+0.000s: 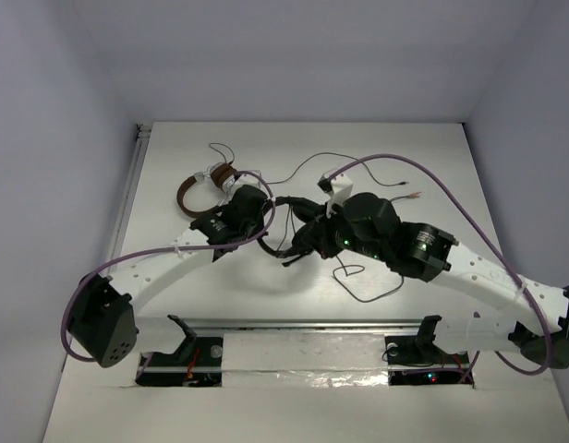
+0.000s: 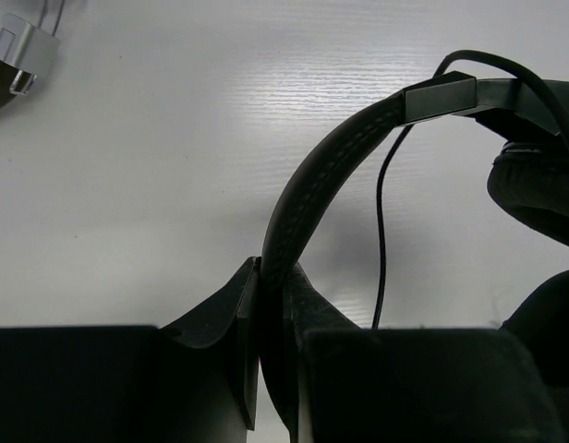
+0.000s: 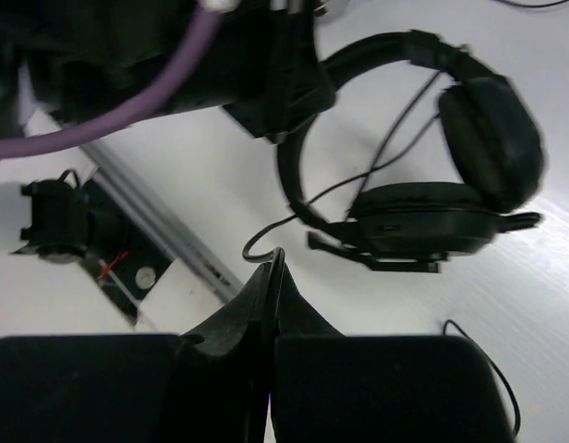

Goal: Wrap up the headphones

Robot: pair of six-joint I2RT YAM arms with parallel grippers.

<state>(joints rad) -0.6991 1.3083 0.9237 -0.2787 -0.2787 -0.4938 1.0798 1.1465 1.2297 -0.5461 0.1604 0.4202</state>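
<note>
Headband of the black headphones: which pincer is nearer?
Left. The left pincer is shut on the headband itself; the right pincer sits apart from it, shut on the cable.

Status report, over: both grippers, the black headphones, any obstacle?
Left gripper shut on the headphones, at the headband. Right gripper shut, cable at its tips. Brown-banded pair lies beside left arm.

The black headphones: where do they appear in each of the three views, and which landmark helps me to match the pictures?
Top external: the black headphones lie at the table's centre, between the two arms.
Left wrist: their headband arches from bottom centre to upper right.
Right wrist: upper right, both earcups showing.
Shared landmark: the left fingers clamped on the headband.
</note>
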